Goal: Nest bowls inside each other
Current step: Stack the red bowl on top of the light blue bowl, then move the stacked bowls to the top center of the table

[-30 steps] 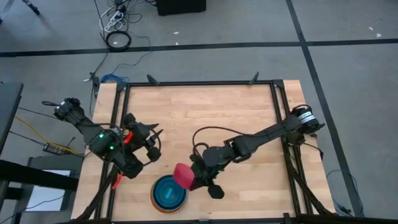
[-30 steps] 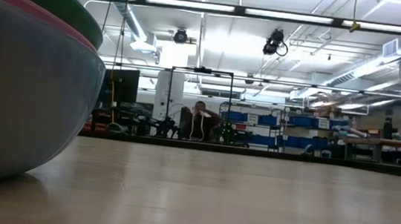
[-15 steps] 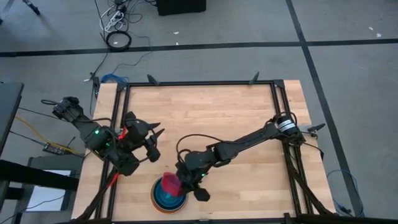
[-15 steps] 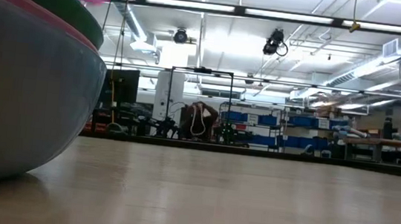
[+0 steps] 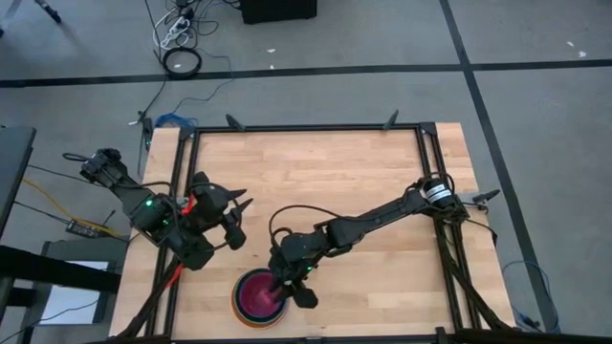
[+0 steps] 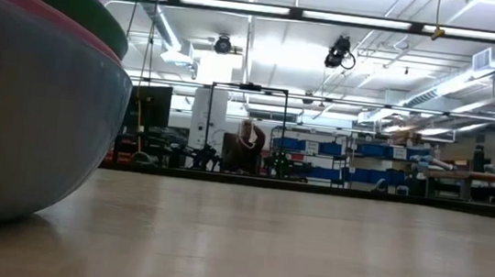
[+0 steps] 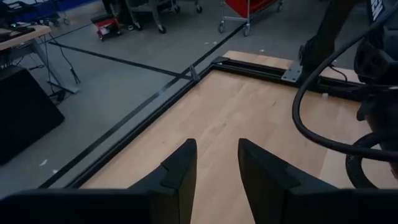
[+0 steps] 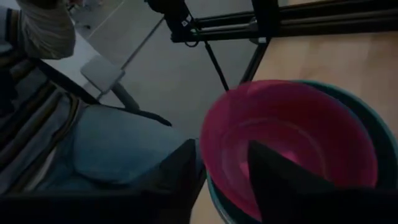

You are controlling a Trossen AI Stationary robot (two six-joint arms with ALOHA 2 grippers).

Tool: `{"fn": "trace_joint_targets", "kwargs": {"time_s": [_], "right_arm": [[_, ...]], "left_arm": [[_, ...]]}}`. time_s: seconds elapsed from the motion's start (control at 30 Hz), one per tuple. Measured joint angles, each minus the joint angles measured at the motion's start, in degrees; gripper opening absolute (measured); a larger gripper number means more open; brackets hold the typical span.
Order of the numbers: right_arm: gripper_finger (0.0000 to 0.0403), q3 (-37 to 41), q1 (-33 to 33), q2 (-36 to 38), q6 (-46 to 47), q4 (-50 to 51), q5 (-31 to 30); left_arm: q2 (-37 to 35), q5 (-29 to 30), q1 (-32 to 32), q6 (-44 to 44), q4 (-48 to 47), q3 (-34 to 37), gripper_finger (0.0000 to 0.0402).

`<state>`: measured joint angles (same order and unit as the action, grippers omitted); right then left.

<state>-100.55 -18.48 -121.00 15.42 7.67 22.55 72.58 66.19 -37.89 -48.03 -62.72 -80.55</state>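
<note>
1. Reading left to right on my high feed: left arm (image 5: 158, 218) sits at the table's left edge, over the frame rail.
2. left gripper (image 5: 237, 218) is well apart from the stack, up and to its left. From my left wrist feed its fingers (image 7: 180, 169) stand parted with bare table (image 7: 249, 112) showing between them. Nothing held.
3. stack of bowls (image 5: 260, 296) is near the front edge of the table, left of centre. Magenta bowl (image 5: 256, 291) lies on top, inside a teal bowl (image 8: 367, 124), with an orange rim showing at the stack's bottom edge in the high feed.
4. right gripper (image 5: 287, 287) is right at the stack's right side, against the magenta bowl's rim. The right arm (image 5: 382, 215) reaches across from the table's right edge.
5. On my right wrist feed one finger (image 8: 273, 168) is inside the magenta bowl, the other outside it, so the rim runs between them. The fingers have let go of the rim.
6. Low feed: the stack fills the left side, grey-blue outer bowl (image 6: 28, 125) sitting on the table, pink and teal rims above it, magenta bowl at the top. Dark part of the right gripper shows just above.
7. A person sits beyond the table's front edge in the right wrist feed; another is far back in the room on the low feed.
</note>
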Motion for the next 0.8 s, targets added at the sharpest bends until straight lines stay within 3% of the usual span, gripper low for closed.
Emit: {"fn": "trace_joint_targets", "kwargs": {"time_s": [0.27,0.43,0.53,0.7,0.8], "right_arm": [[0.0169,0.0,0.1,1.3,1.0,0.4,0.2],[0.0162,0.0,0.9,4.1,-0.4,7.2,-2.1],[0.0156,0.0,1.0,7.3,-2.4,15.5,-7.1],[0.0151,0.0,-0.8,13.5,-3.5,30.4,-16.8],[0.0151,0.0,-2.5,17.0,-2.3,36.7,-23.2]], "left_arm": [[0.0,-0.1,0.0,0.0,0.0,0.0,0.0127],[0.0,-5.9,-0.1,0.0,0.0,0.0,0.0127],[0.0,-17.5,-0.3,0.0,0.0,0.0,0.0127],[0.9,-50.0,-2.7,-1.0,0.3,0.1,0.0127],[1.9,-61.0,-6.1,-6.7,5.3,0.2,0.0127]]}}
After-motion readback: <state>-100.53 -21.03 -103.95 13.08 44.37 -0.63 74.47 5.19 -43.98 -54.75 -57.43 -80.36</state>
